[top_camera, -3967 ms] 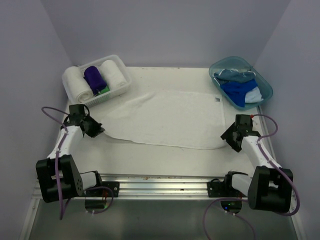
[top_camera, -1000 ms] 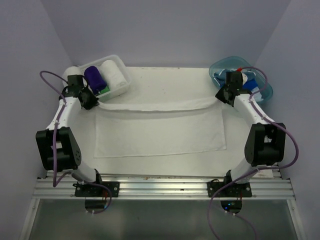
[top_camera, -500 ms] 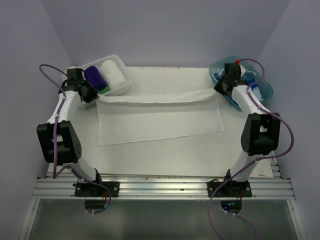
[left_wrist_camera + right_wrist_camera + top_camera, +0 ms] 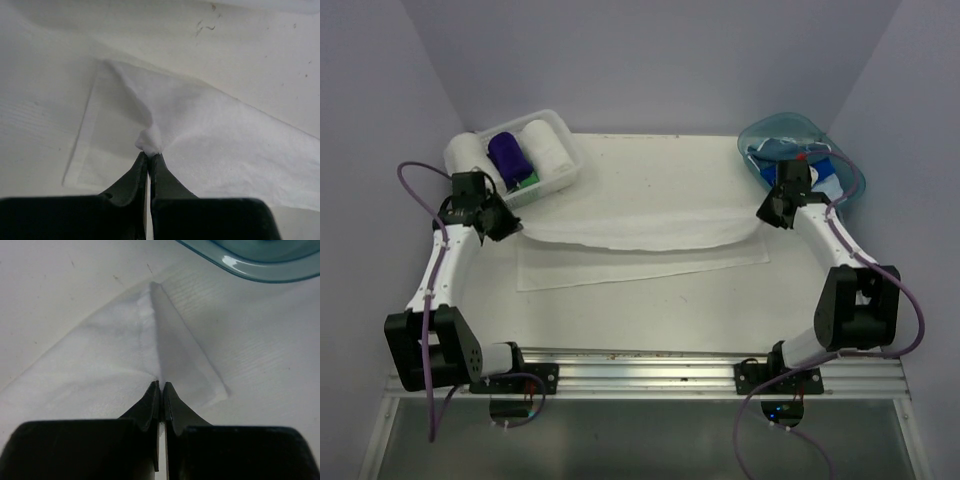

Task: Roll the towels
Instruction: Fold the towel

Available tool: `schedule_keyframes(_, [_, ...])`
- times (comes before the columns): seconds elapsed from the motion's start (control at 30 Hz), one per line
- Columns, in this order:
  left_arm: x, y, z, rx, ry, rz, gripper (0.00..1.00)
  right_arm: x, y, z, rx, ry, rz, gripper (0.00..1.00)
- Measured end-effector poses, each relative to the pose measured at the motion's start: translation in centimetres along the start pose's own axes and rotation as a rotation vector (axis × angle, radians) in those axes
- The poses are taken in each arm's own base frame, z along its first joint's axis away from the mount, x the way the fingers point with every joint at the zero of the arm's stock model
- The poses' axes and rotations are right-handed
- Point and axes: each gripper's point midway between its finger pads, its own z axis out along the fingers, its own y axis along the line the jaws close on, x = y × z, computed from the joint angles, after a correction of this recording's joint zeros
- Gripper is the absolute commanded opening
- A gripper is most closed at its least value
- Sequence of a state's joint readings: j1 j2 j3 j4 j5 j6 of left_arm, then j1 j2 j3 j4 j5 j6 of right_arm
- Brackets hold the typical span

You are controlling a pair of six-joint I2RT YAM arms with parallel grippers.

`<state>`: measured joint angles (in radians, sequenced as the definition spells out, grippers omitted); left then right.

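L gripper (image 4: 149, 155) & R gripper (image 4: 161, 384) each pinch white towel (image 4: 640, 233) corner.

Black jaws pinch a plain white towel (image 4: 640, 235); translucent teal tub (image 4: 250, 257) beyond the right pair, white lattice basket (image 4: 560, 180) near the left.

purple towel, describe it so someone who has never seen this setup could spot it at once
On the table, look to the far left corner, where a white lattice basket sits. In it the purple towel sits rolled between the left white roll and the right white roll. It is the only dark roll there, with a green towel tucked beside it.
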<state>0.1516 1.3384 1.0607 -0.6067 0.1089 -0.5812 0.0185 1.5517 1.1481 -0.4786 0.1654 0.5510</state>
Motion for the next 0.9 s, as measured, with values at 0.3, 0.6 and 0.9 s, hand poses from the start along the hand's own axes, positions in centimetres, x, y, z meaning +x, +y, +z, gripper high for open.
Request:
schedule_keyframes(0.3, [6.3, 3.8, -0.5, -0.085, 0.118, -0.012, 0.00, 2.7, -3.4, -1.0, 0.052, 0.049, -0.011, 0.00])
schedule_keyframes(0.6, [7.9, 5.3, -0.1, -0.126, 0.146, -0.018, 0.00, 3.1, -4.0, -0.7, 0.064, 0.056, -0.007, 0.00])
schedule_keyframes(0.9, [10.6, 6.9, 1.0, -0.166, 0.209, -0.042, 0.00, 4.5, -4.7, 0.3, 0.085, 0.091, -0.014, 0.00])
